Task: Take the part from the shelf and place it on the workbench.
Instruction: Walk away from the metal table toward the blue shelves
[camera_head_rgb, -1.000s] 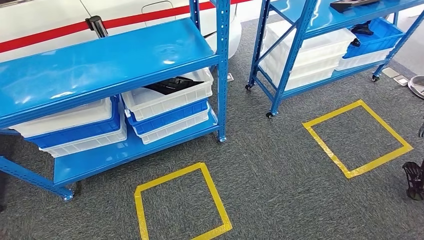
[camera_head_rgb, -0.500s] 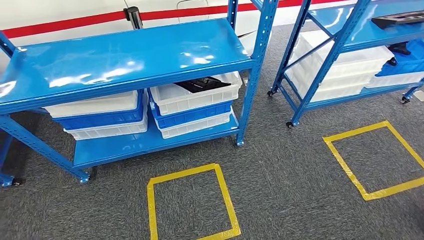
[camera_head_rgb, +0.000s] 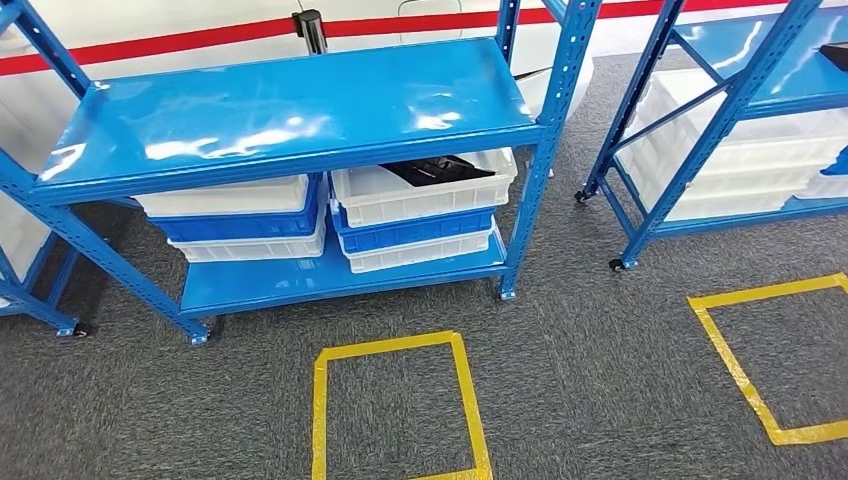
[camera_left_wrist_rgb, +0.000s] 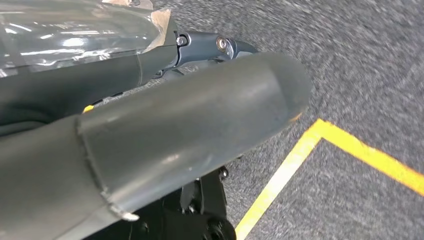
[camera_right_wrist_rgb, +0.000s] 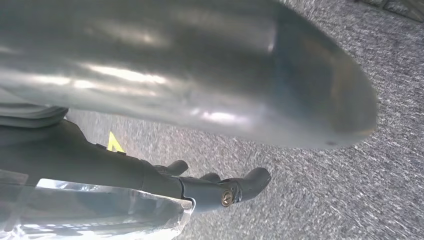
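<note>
No text or label can be read.

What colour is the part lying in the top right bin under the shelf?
Black part, in a white plastic bin; clearest in the head view.

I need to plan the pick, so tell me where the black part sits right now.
In the head view the black part lies in the top white bin of the right-hand stack, on the lower level of the near blue shelf, beside its right front post.

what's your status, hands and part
Left hand, right hand hang over carpet, grip unclear. Black part sits in top white bin, lower shelf. Nothing blocking.
</note>
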